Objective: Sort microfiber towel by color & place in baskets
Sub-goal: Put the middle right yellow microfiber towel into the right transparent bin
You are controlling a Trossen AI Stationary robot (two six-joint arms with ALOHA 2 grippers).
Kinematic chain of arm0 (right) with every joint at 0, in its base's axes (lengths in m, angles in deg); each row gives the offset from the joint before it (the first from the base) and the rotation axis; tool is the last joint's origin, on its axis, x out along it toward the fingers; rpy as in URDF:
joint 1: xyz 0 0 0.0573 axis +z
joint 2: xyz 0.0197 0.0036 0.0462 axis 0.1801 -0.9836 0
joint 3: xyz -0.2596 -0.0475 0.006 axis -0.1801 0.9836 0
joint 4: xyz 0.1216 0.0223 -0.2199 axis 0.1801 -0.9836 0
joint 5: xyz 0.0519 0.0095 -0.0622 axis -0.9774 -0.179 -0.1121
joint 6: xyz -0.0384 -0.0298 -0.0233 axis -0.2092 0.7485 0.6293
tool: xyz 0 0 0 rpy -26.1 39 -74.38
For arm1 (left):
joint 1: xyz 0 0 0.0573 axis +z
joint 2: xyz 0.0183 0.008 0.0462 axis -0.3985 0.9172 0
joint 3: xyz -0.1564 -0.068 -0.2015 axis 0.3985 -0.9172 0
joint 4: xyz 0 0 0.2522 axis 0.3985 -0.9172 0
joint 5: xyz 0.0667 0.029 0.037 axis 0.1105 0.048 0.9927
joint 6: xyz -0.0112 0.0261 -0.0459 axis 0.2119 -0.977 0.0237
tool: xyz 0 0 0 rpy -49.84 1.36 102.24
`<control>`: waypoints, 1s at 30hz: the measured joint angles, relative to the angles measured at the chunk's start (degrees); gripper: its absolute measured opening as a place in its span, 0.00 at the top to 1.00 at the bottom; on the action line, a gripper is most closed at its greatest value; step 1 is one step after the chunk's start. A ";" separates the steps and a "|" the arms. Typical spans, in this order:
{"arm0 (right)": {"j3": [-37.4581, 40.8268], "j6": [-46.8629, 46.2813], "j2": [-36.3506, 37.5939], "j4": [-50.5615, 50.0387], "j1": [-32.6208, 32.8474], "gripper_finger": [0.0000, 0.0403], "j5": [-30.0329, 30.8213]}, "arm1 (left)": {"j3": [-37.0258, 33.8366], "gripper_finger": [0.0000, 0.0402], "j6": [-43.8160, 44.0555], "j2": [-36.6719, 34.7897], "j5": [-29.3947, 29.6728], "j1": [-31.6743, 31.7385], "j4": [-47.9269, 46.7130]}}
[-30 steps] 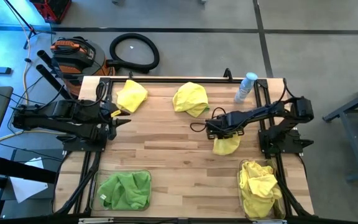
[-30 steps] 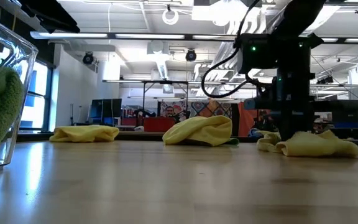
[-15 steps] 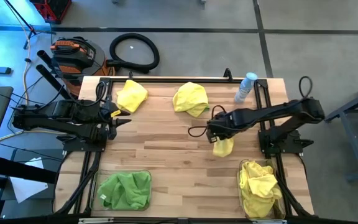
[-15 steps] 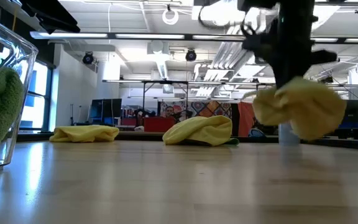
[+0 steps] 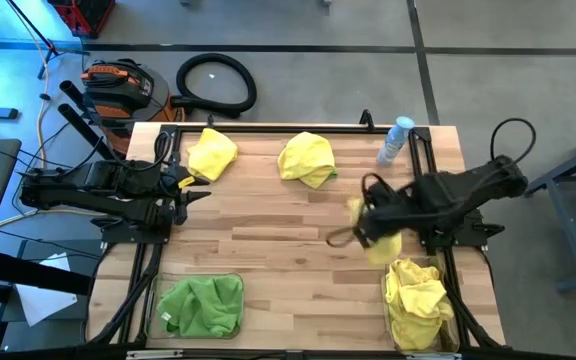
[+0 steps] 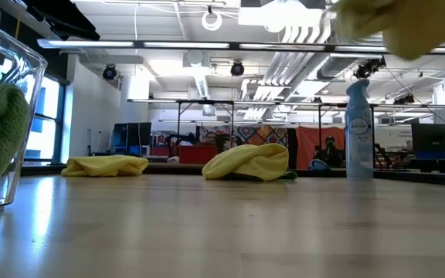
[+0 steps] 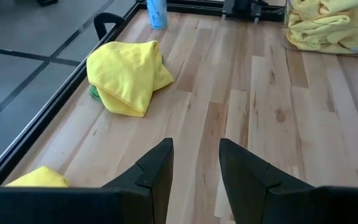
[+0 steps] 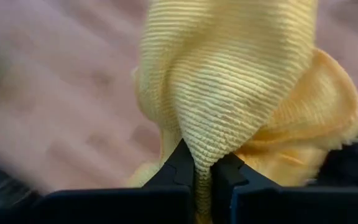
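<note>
Two baskets at the high view's lower edge are loaded: left basket (image 5: 230,285) holds a green towel (image 5: 202,306), right basket (image 5: 392,310) holds a yellow pile (image 5: 417,298). Right gripper (image 5: 365,222), right of centre and just above that basket, has its fingers (image 8: 178,163) pressed together, pinching a yellow towel (image 8: 241,87) lifted clear of the table (image 5: 268,240). Left gripper (image 7: 194,165) waits at left edge, fingers spread, holding nothing. Left to do, by my judgement: drop the held towel, then clear two yellow towels in the upper part, one upper left (image 5: 211,153), one upper centre (image 5: 306,158); a green edge (image 7: 94,93) peeks from under the centre one, so a green cloth may remain too
</note>
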 joint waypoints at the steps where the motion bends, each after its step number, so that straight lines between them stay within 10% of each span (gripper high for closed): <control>1: -0.80 -0.67 0.53 0.65 1.91 0.99 -0.42 | 0.00 0.70 0.02 0.00 -0.24 0.00 0.02; 17: 6.32 -46.35 1.00 0.12 36.77 1.00 -4.48 | 0.00 0.70 4.55 0.00 -1.49 -0.02 -0.17; 30: 30.45 -52.23 1.00 24.99 40.67 0.99 -4.67 | 0.00 0.70 6.30 0.00 -1.51 0.00 -0.17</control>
